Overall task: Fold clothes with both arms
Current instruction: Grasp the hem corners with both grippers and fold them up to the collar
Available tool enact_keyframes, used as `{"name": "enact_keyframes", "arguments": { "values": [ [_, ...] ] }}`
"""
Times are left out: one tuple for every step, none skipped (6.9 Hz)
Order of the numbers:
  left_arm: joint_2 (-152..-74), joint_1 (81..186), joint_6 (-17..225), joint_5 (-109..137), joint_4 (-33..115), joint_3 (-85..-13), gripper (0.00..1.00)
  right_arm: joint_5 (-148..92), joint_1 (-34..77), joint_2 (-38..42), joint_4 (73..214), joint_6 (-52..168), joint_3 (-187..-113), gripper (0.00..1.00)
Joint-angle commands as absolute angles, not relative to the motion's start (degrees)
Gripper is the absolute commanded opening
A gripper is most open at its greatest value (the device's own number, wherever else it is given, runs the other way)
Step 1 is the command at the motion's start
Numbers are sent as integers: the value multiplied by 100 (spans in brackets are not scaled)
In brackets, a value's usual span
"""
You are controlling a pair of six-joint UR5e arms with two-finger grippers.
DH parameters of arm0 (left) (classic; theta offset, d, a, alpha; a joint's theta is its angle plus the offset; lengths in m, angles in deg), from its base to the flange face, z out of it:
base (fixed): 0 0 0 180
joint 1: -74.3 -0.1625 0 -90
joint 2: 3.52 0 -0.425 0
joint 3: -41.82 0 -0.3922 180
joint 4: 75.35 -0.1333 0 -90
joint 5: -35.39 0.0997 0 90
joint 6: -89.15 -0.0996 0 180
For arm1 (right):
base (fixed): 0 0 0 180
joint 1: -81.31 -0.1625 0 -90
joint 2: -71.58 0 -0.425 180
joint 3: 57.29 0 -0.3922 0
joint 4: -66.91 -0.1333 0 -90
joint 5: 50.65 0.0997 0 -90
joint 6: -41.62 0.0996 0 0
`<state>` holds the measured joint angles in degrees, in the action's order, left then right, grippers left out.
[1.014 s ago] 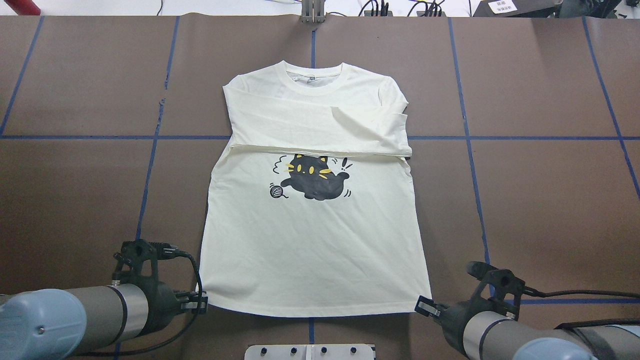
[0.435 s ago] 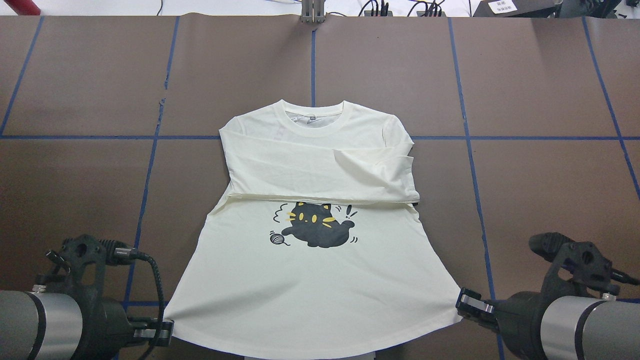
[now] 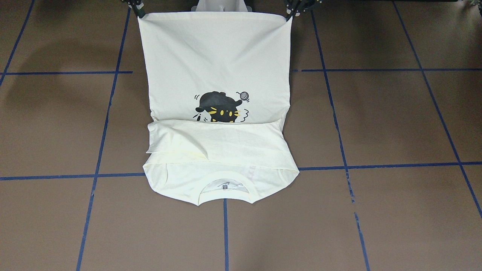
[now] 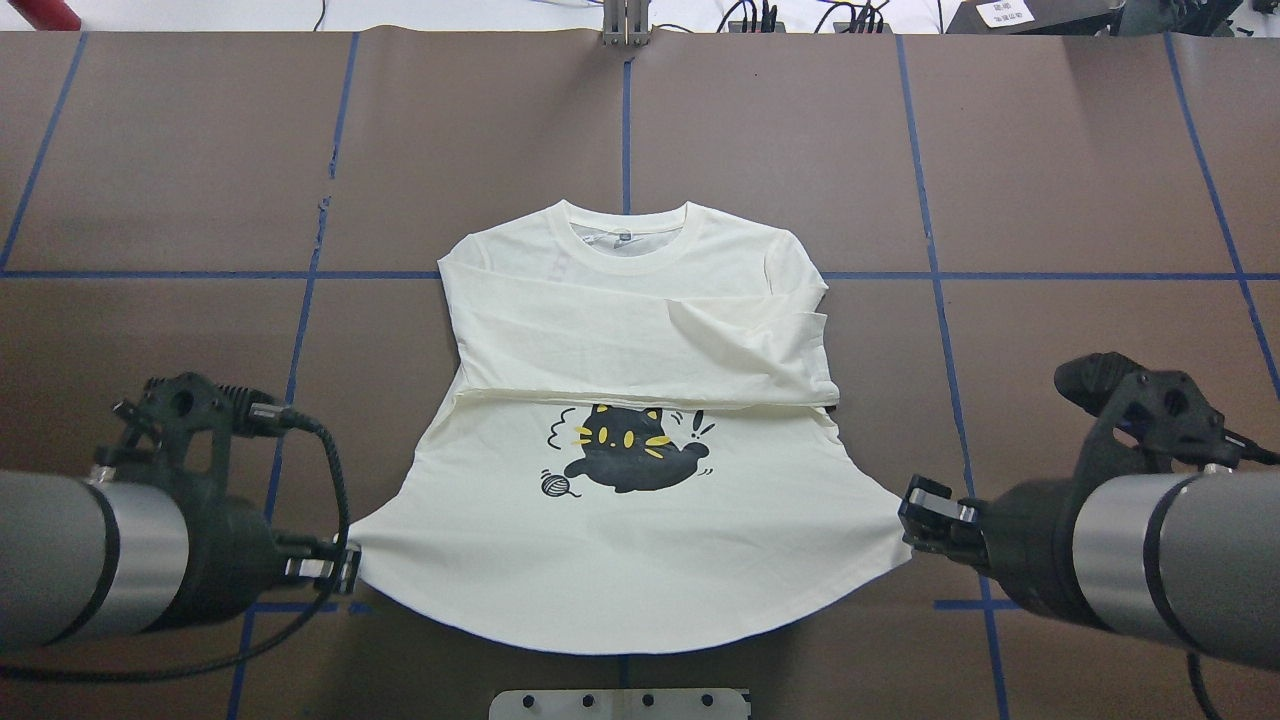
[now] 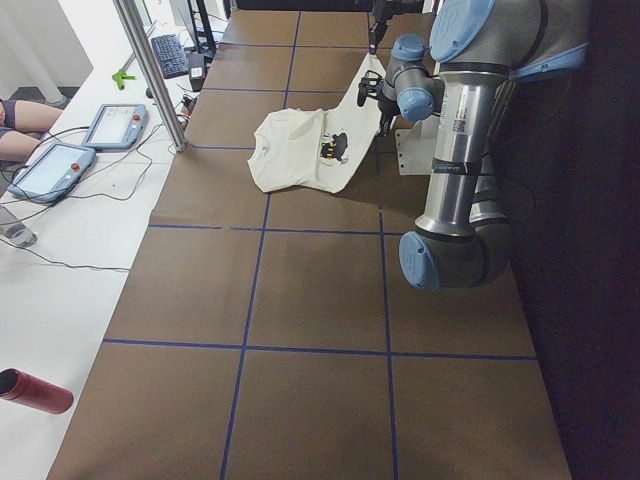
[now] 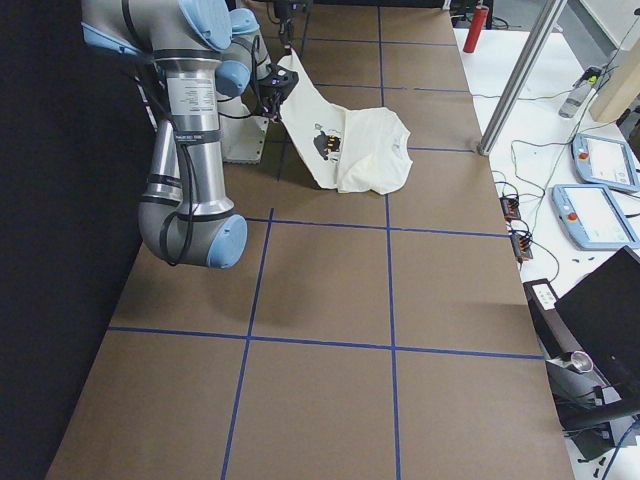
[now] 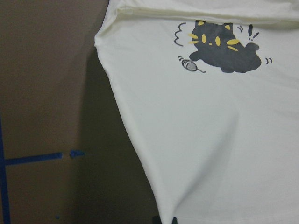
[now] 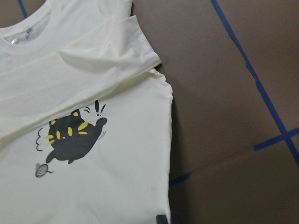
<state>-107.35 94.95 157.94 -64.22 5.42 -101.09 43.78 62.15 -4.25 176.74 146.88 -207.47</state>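
- Two corners of the hem (image 4: 620,646) of the shirt (image 4: 620,540) are gripped, overhead view: left end effector (image 4: 343,572) clamped on the corner at view left, right end effector (image 4: 908,512) clamped on the opposite one. Hem is raised off the surface (image 4: 1100,200), sagging in a curve btwn them.
- Front view: both sleeves (image 3: 211,141) lie folded across the chest; collar (image 3: 224,187) end rests flat on the surface; lower half slopes up to both end effectors at frame top.
- Side views: fabric forms a ramp from the grips down to the surface.
- Wrist views: cat print (image 7: 219,49) faces up, well ahead of each grip.
- Status (est.): sleeve folds done; hem-to-collar fold in progress; any further fold not yet done.
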Motion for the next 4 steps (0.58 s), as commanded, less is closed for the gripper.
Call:
{"name": "enact_keyframes", "arguments": {
  "values": [
    [-11939, 10607, 14982, -6621, 78, -8989, 0, 5004, 4816, 370, 17774, 13888, -19858, 0],
    [-12102, 10934, 14683, -6639, 111, -8653, 0, 5433, 4200, 521, 17722, 13543, -19322, 0],
    [-12269, 11224, 14454, -6682, 146, -8328, 0, 5472, 3959, 644, 17669, 13270, -18873, 0],
    [-12662, 11392, 14373, -6683, 190, -7837, 0, 5455, 3887, 854, 17469, 13163, -18390, 0]
  ]
}}
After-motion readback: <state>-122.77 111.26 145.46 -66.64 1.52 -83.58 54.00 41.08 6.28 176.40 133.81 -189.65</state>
